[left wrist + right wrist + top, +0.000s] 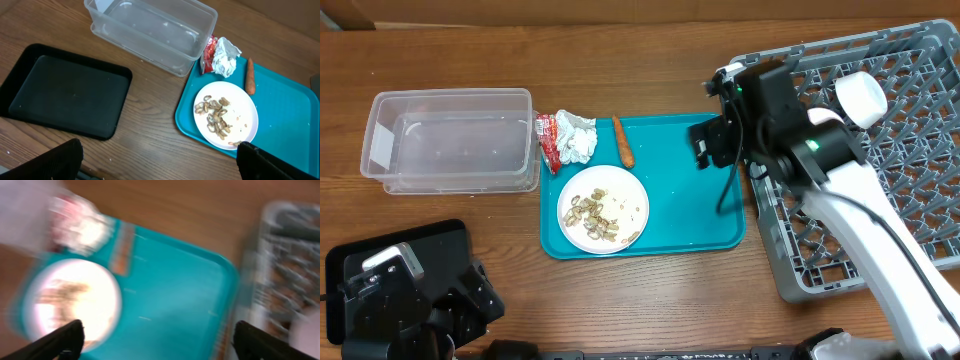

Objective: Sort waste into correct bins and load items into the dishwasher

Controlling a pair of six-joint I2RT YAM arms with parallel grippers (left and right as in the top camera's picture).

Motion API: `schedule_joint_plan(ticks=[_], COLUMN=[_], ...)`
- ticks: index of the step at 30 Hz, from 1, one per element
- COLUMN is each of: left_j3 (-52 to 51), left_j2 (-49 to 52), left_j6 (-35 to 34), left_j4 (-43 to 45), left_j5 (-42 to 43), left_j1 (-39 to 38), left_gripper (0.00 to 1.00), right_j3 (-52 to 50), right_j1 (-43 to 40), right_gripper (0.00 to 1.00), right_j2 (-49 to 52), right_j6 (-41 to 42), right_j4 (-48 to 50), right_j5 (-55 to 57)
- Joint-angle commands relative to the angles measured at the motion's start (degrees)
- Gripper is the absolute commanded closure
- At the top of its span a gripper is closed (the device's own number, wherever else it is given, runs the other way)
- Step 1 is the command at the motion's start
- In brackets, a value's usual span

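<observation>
**Both pincers agape, waste lying on the teal tray**

The right pincer [708,142] hangs over the right end of the teal serving tray [685,215]. Its fingers [62,337] are spread wide with nothing between them, though its own camera view is badly smeared. Just to its right sits the grey dish rack [910,170], with a small white cup [861,97] among the pegs.

To its left on the tray rests a white plate [635,195] strewn with beige shell scraps [595,212]. Past the plate lies a thin orange carrot piece [622,142]. Farther left, at the tray's far corner, a crumpled white tissue [577,138] and a red-and-white wrapper [548,140] are bunched together, right beside the clear plastic tub [450,140].

The left pincer [157,145] is high over the wooden worktop [650,60], likewise wide apart and holding nothing. Ahead of it to the left lies the flat black tray [65,90]. The tub stands beyond that, and the plate is ahead to its right.
</observation>
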Motion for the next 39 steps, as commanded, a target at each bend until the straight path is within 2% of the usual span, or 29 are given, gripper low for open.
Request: schedule_joint_plan(ticks=[1, 6, 11, 18, 21, 25, 27, 31, 39], left_j3=[0.02, 0.02, 0.02, 0.02, 0.02, 0.02, 0.02, 0.02, 0.02], left_j2=[-0.39, -0.39, -0.42, -0.39, -0.39, -0.39, -0.39, -0.39, -0.39], left_j6=[-0.98, -0.98, -0.98, -0.98, -0.98, -0.98, -0.98, -0.98, -0.98], left_j4=[0.04, 0.04, 0.04, 0.04, 0.04, 0.04, 0.04, 0.04, 0.04], left_j5=[0.04, 0.04, 0.04, 0.04, 0.04, 0.04, 0.04, 0.04, 0.04], left_j1=[-0.52, -0.52, -0.52, -0.52, -0.52, -0.52, -0.52, -0.52, -0.52], left_gripper=[0.0, 0.0, 0.0, 0.0, 0.0, 0.0, 0.0, 0.0, 0.0], right_j3=[1.07, 1.07, 1.07, 1.05, 1.05, -0.81, -3.48, -15.52, -47.06], right_j1=[0.46, 0.46, -0.39, -9.9, -13.86, -14.78, -14.78, -14.78, -15.15], right_gripper=[0.0, 0.0, 0.0, 0.0, 0.0, 0.0, 0.0, 0.0, 0.0], right_j2=[-7.67, -10.93, -11.13, -15.85, -19.98, -26.47, -30.34, -41.09, -60.89], right_j6=[1.14, 1.14, 0.96, 0.87, -2.08, -5.22, -5.18, -5.18, -2.05], right_j4=[2.14, 2.25, -5.88, -8.96, -12.13, -11.91, -10.69, -3.34, 17.4], right_j5=[-15.52, -20.26, -18.58, -18.08, -17.9, -12.46, -8.83, -5.97, -6.32])
